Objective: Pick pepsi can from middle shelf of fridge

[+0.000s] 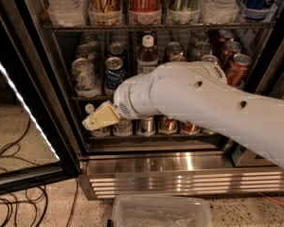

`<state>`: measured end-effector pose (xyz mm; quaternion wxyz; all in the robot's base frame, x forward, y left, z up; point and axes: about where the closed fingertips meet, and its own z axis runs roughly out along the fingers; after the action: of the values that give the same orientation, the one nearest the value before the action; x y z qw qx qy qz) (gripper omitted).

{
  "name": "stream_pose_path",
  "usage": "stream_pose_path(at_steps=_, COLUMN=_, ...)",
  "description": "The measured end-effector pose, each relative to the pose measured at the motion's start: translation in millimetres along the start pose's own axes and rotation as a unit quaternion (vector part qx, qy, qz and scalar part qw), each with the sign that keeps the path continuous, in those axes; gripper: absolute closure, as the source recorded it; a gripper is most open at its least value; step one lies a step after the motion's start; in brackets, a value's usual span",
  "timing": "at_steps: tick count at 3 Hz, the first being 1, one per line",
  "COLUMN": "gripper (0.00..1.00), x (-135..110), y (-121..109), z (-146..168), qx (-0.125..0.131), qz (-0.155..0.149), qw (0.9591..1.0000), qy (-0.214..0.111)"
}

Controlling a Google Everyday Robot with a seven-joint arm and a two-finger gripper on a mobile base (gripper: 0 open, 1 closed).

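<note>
The pepsi can (pixel 114 73), deep blue with a silver top, stands upright on the middle shelf (pixel 87 98) of the fridge (pixel 180 164), second from the left. A pale green-silver can (pixel 83 73) stands to its left and a white-capped bottle (pixel 147 56) to its right. My gripper (pixel 97 119), cream-coloured, points down-left in front of the bottom shelf's left end. It is below the pepsi can, slightly to its left, and apart from it. My white arm (pixel 203 103) hides the right part of the middle and bottom shelves.
Red cans (pixel 237 66) stand at the middle shelf's right. The top shelf (pixel 146 26) holds cups with bottles and cans. The open door (pixel 26 108) with a lit strip stands at left. A clear plastic bin (pixel 158 214) and cables (pixel 9 193) lie on the floor.
</note>
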<state>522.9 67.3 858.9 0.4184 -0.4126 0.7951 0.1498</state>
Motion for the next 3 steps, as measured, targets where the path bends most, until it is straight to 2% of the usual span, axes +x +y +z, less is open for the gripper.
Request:
stream_pose_path(at_steps=1, gripper=0.00, x=-19.8, y=-3.2, z=11.4, qx=0.033, qz=0.004, qw=0.9981, qy=-0.051)
stream_pose_path(at_steps=2, gripper=0.00, x=-33.9, y=-7.7, z=9.8, qx=0.044, qz=0.008, qw=0.9960, qy=-0.078)
stream_pose_path(at_steps=3, gripper=0.00, x=-5.7, y=-5.9, z=19.3, qx=0.050, qz=0.019, qw=0.9969, qy=-0.058)
